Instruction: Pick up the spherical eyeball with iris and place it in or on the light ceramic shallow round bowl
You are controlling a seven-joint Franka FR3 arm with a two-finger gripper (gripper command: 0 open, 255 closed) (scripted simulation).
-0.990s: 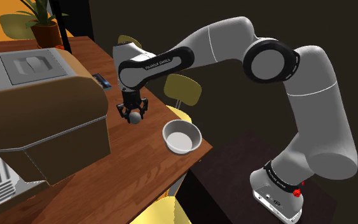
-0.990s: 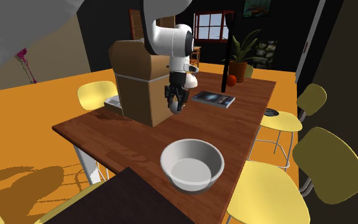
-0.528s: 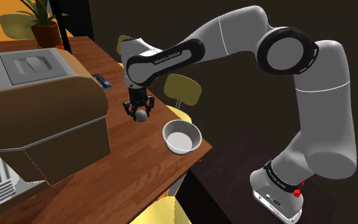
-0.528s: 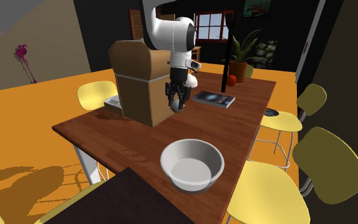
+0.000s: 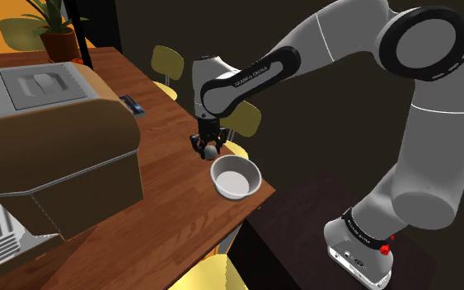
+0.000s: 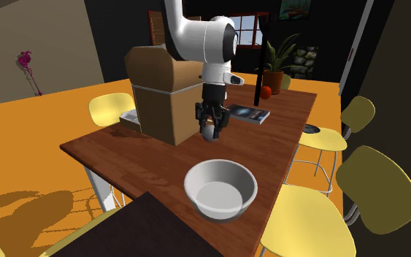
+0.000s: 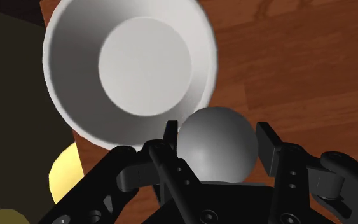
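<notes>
- Gripper (image 5: 209, 151) pointed straight down, hanging above the table (image 5: 172, 194). It was clenched on the eyeball (image 5: 211, 152).
- In the wrist view, both black fingers (image 7: 269, 149) pressed the ball's sides, with the sphere seated between them.
- The eyeball was drawn as a plain grey sphere. No iris could be made out in any view.
- The eyeball was held clear of the wood, in the air, not resting on anything.
- Bowl (image 5: 236, 177): white, round, shallow and upright, with nothing inside. It stood on the table close to the corner nearest the stand (image 5: 358, 251).
- In the shoulder view, the gripper and ball hung just beside the bowl's rim, on the shoulder view's left and farther side of it.
- In the wrist view, the ball sat over bare wood with its edge overlapping the bowl's rim, and was not over the bowl's centre.
- In the second exterior view, the ball hung beyond the bowl, toward the middle of the table.
- A large brown box (image 5: 57, 140) took up the shoulder view's left part of the table, well apart from the bowl.
- A dark flat item (image 6: 245, 112) lay on the wood past the gripper.
- Yellow chairs (image 6: 317, 223) stood along the table's edge.
- A potted plant (image 5: 57, 29) stood at the far end.
</notes>
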